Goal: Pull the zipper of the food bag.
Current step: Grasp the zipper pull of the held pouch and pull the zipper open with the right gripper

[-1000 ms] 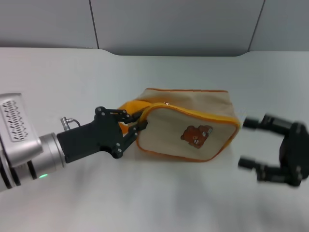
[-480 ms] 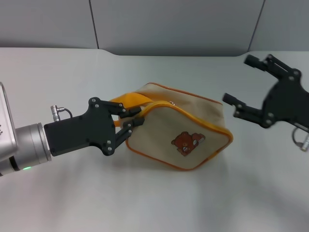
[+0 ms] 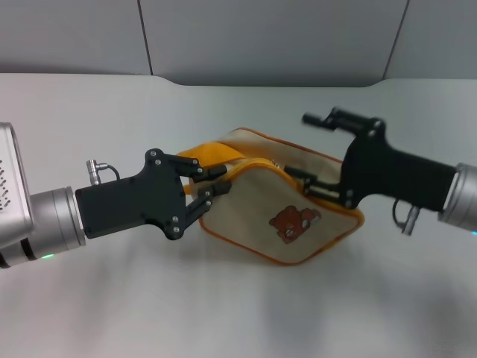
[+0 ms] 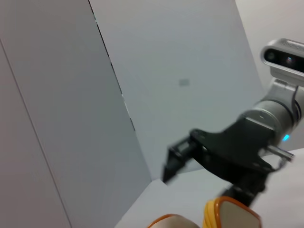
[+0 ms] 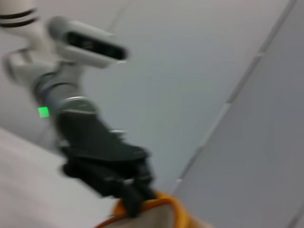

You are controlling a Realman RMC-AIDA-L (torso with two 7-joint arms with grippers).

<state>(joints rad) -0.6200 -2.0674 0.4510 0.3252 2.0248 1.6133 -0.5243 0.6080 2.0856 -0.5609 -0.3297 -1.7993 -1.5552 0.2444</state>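
Observation:
The beige food bag with orange piping and a brown bear patch lies on the table, turned at an angle. My left gripper is shut on the bag's orange loop handle at its left end. My right gripper is open over the bag's top edge, one finger above the bag and the other down at the orange-yellow zipper. The pull tab shows as a tiny speck, just left of the lower finger. The left wrist view shows the right gripper above the bag's edge. The right wrist view shows the left gripper.
The pale table runs back to a grey panelled wall. Nothing else lies on the table around the bag.
My right gripper has swung in from the right and come down over the bag's top edge. The bag has turned a little. My left gripper still holds the handle.

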